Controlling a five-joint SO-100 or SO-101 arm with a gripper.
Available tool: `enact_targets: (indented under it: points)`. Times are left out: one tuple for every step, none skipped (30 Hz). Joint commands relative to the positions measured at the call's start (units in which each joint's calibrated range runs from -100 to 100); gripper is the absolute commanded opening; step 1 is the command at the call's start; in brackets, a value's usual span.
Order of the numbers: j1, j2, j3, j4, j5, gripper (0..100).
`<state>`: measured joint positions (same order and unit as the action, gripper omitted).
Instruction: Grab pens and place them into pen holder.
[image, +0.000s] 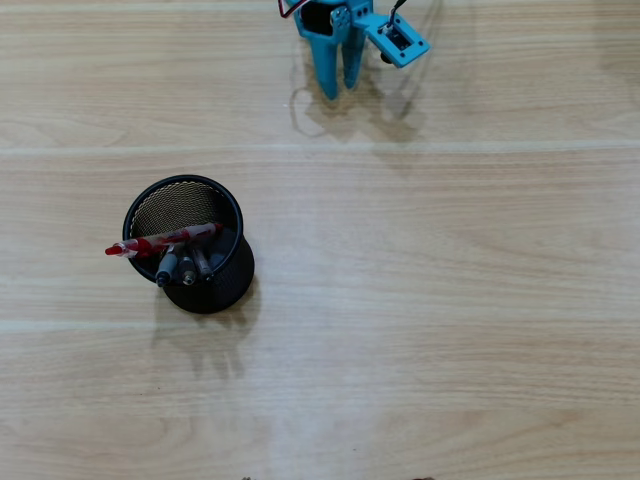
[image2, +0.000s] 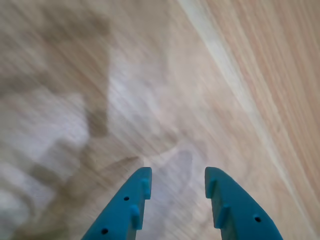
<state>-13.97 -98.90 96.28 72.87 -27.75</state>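
Overhead view shows the blue gripper (image: 340, 88) empty near the table's (image: 450, 300) top edge, its fingers narrowly parted, well apart from the black mesh pen holder (image: 215, 285) holding the pens (image: 165, 241).

Black mesh pen holder (image: 228, 282); teal gripper (image: 340, 88) (pens (image: 186, 264) seemingly red and grey).

black mesh pen holder (image: 215, 285) upright, table left | pens (image: 165, 243) inside, tilted

Pens (image: 180, 250) in the pen holder (image: 232, 272) at overhead-view left; hand (image: 340, 88) well apart, top centre.
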Motion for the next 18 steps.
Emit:
enact_targets:
  points:
    - [-4.90,0.42,-0.17,2.04,0.05,13]
    - [-5.38,0.42,-0.17,1.78,0.05,13]
    - [-5.62,0.42,-0.17,1.78,0.05,13]
    - [-5.62,0.42,-0.17,1.78,0.05,13]
    - [-5.62,0.42,-0.17,1.78,0.05,13]
    - [-5.62,0.42,-0.17,1.78,0.05,13]
    - [-5.62,0.42,-0.17,1.78,0.05,13]
    - [-5.62,0.42,-0.17,1.78,0.05,13]
    - [-5.62,0.42,-0.17,1.78,0.05,13]
    - [-5.46,0.42,-0.17,1.78,0.05,13]
    - [-5.46,0.42,-0.17,1.78,0.05,13]
    - [-5.46,0.42,-0.17,1.78,0.05,13]
    - [-5.46,0.42,-0.17,1.78,0.05,13]
    - [-5.46,0.42,-0.17,1.78,0.05,13]
    - [-5.54,0.42,-0.17,1.78,0.05,13]
    - [-5.46,0.42,-0.17,1.78,0.05,13]
    - [-5.46,0.42,-0.17,1.78,0.05,13]
    - [-5.46,0.42,-0.17,1.78,0.05,13]
